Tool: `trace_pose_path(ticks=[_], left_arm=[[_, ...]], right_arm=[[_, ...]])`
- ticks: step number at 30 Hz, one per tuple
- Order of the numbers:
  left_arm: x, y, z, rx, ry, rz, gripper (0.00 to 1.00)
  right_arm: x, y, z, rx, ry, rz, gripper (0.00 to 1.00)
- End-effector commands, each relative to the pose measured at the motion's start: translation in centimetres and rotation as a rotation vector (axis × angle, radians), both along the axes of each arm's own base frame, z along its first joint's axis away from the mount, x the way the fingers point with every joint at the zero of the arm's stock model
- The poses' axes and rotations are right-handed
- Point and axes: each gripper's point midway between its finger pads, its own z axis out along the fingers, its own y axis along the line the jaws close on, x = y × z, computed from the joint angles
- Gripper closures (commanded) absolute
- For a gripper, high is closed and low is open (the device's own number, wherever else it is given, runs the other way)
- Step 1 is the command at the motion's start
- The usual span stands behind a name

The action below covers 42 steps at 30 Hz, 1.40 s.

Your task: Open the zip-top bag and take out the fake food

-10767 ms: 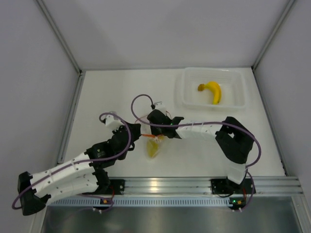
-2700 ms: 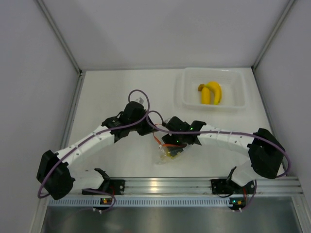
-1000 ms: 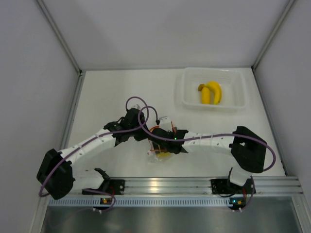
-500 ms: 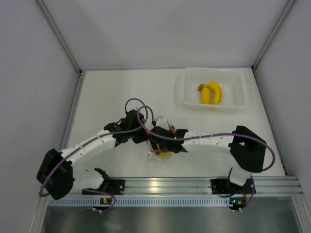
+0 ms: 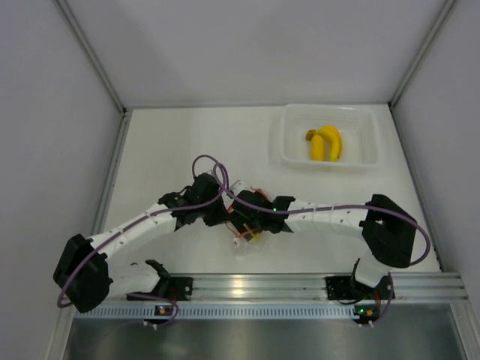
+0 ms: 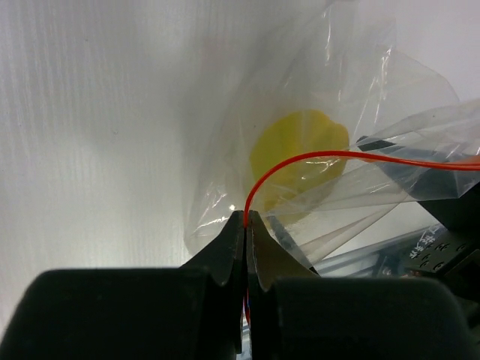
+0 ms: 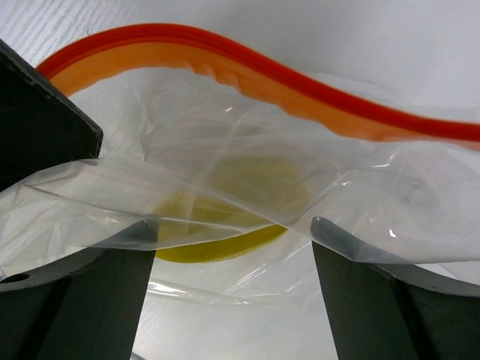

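Note:
The zip-top bag (image 5: 247,238) lies near the table's front, between both grippers. My left gripper (image 5: 223,215) is shut on its orange-red zipper strip (image 6: 315,156), pinching the strip's edge between its fingertips (image 6: 232,232). My right gripper (image 7: 232,255) is open, its fingers (image 7: 112,292) spread at the bag's mouth under crinkled clear plastic (image 7: 360,202). The yellow-green ridged fruit (image 7: 225,217) sits inside the bag and also shows in the left wrist view (image 6: 300,161). The yellow banana bunch (image 5: 325,142) lies in the tray.
The rigid clear tray (image 5: 362,124) stands at the back right. A metal rail (image 5: 247,286) runs along the near edge. White walls close in the table on the left, back and right. Purple cables loop over both arms.
Both grippers have stayed at the bag, the left one shifting slightly nearer. Since the oldest frame, a second banana piece has appeared in the tray and the left arm has reached further in.

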Motion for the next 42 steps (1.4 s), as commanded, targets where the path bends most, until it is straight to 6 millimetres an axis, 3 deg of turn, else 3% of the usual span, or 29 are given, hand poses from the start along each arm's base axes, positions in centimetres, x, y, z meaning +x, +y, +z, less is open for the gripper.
trace_pose_path(ticks=[1, 5, 8, 15, 23, 31, 35, 42], left_arm=[[2.5, -2.3, 3.2, -0.132, -0.128, 0.023, 1.0], [2.6, -2.8, 3.6, -0.183, -0.148, 0.066, 1.0], [2.8, -3.3, 3.7, -0.207, -0.171, 0.123, 1.0], [1.4, -5.1, 3.3, -0.23, -0.168, 0.194, 1.0], [1.1, -5.4, 3.5, -0.229, -0.199, 0.233, 1.0], [0.5, -6.0, 3.2, -0.223, -0.193, 0.215, 1.0], [0.3, -6.3, 2.9, -0.223, -0.184, 0.198, 1.0], [0.0, -6.7, 2.4, -0.216, -0.176, 0.179, 1.0]], right_arm=[[-0.5, 1.8, 4.1, 0.093, -0.004, -0.052, 0.15], [-0.4, 0.9, 4.0, 0.128, 0.048, -0.297, 0.16], [-0.7, 0.4, 3.7, 0.176, 0.068, -0.386, 0.19], [-0.4, -0.9, 2.4, 0.178, 0.058, -0.502, 0.24], [0.2, -3.0, 0.4, 0.161, 0.006, -0.634, 0.23], [2.0, -2.2, -0.2, 0.25, -0.003, -0.713, 0.21], [2.9, -1.4, -1.6, 0.274, 0.025, -0.723, 0.2], [5.4, -2.2, -2.1, 0.246, -0.034, -0.739, 0.2]])
